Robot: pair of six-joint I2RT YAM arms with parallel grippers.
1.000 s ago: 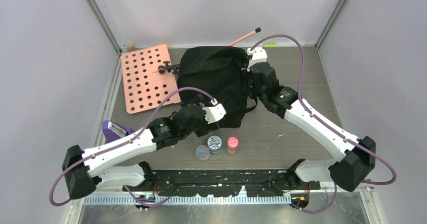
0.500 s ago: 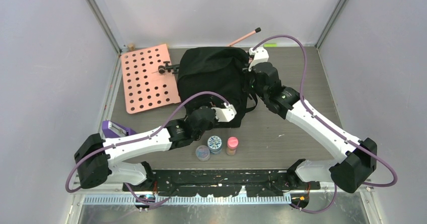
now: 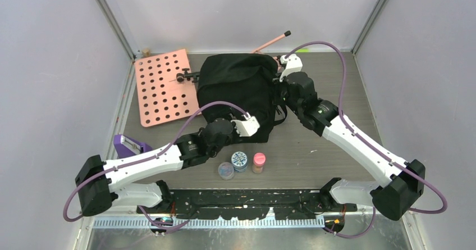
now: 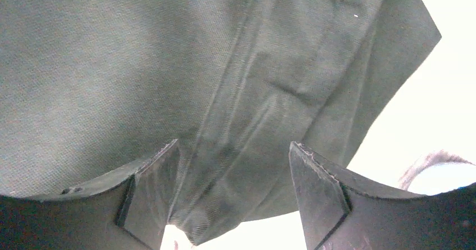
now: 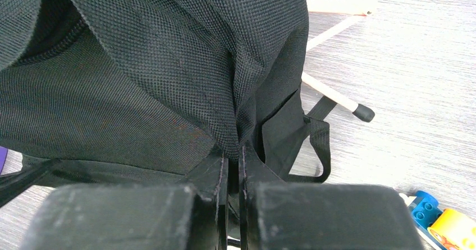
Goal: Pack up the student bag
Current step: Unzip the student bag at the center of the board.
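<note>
left claw (image 4: 233, 144): fingers apart. A hanging fold of the student bag (image 3: 238, 90) sits in the gap, and I can't see it being pinched.
right claw (image 5: 231, 159): fingers together, clamped on a seam fold of the bag fabric.

The bag is on the counter (image 3: 365, 92). From the left claw it's dead ahead, with its near edge right at the fingertips and the body stretching away. The long axis runs roughly in line with that claw's pointing direction. From the right claw the bag spreads ahead and to the left. Both claws are at the bag. The right one has a grip, so the left looks like the one to act.

My read: the next move is the left claw biting that fold so the two arms can spread the mouth. The fold runs lengthwise between the fingers, so closing should catch it. The risk is thin cloth slipping out below.

Counts:
- 1 bag
- 3 small jars (image 3: 240, 160), just behind the left claw
- 1 pink pegboard (image 3: 163, 87), off to its left
- at least 2 black-tipped sticks (image 5: 337, 99), right of the right claw
</note>
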